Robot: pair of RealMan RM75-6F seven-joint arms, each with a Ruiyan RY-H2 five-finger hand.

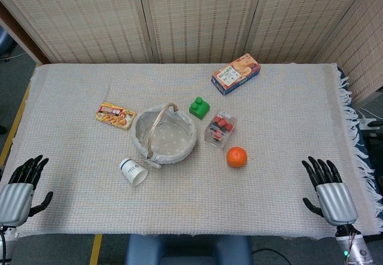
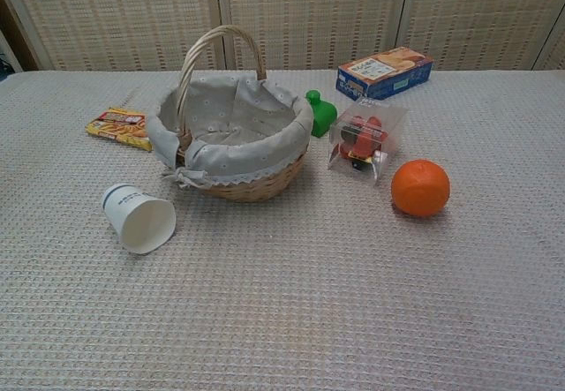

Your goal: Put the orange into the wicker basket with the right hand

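Tabletop [image 1: 287, 97] stock: one wicker basket [image 1: 164, 134], one orange [image 1: 236, 157], two idle hands.
Basket handle runs near-to-far; round orange, no long axis, sits right of basket; right hand [image 1: 331, 191] and left hand [image 1: 19, 191] empty, fingers spread.

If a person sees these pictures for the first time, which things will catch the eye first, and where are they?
The bright orange stands out first, alone on the cloth just near of the clear box of red items. Next comes the wicker basket with its pale lining, at the centre, a paper cup lying tipped beside it. Both hands, left hand and right hand, rest open at the near corners.
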